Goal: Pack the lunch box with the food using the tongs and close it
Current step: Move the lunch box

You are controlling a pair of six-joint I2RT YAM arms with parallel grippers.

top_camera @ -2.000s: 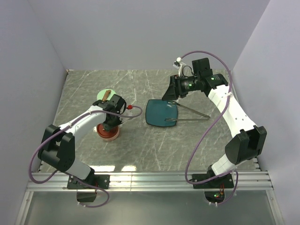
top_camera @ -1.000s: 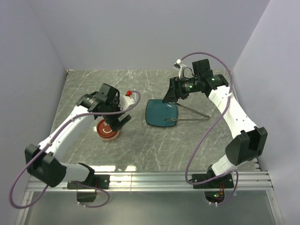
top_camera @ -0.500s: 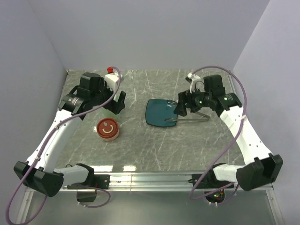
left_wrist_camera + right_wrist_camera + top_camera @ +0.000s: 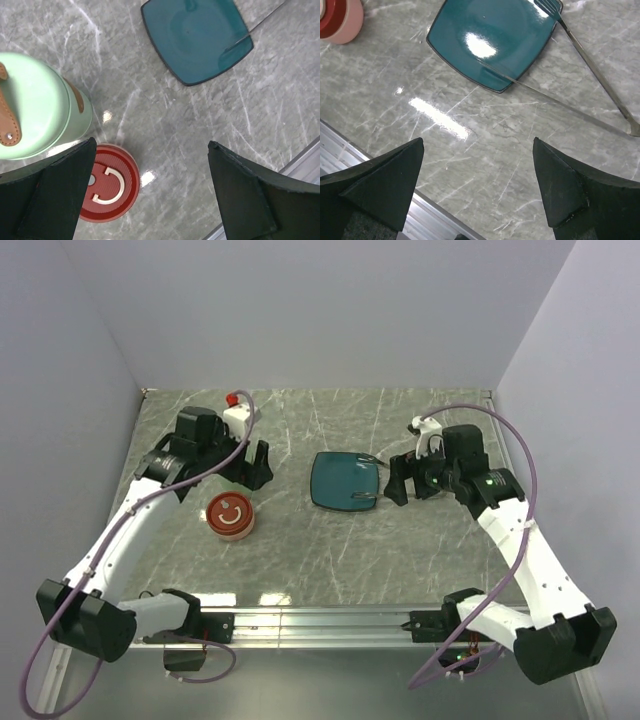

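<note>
The lunch box is in two closed parts: a tall mint-green pot (image 4: 35, 107) with its lid and a brown strap on top, and a shallow cream bowl under a dark-red lid (image 4: 230, 515) (image 4: 107, 182). My left gripper (image 4: 260, 465) (image 4: 152, 142) hovers open above the table just right of both, holding nothing. The silver tongs (image 4: 580, 50) lie with their tips on the teal plate's right side. My right gripper (image 4: 395, 481) (image 4: 478, 141) hangs open above the table right of the plate, over the tongs in the top view. The food is out of view.
The dark teal square plate (image 4: 345, 480) (image 4: 490, 40) sits mid-table with only the tongs' tips on it. The left arm covers the mint pot in the top view. An aluminium rail (image 4: 320, 620) runs along the near table edge, and grey walls close the back and sides.
My left gripper has lifted off the red-lidded bowl and pulled back and up. The right arm has swung down and right of the plate, and its jaws have opened wider.
</note>
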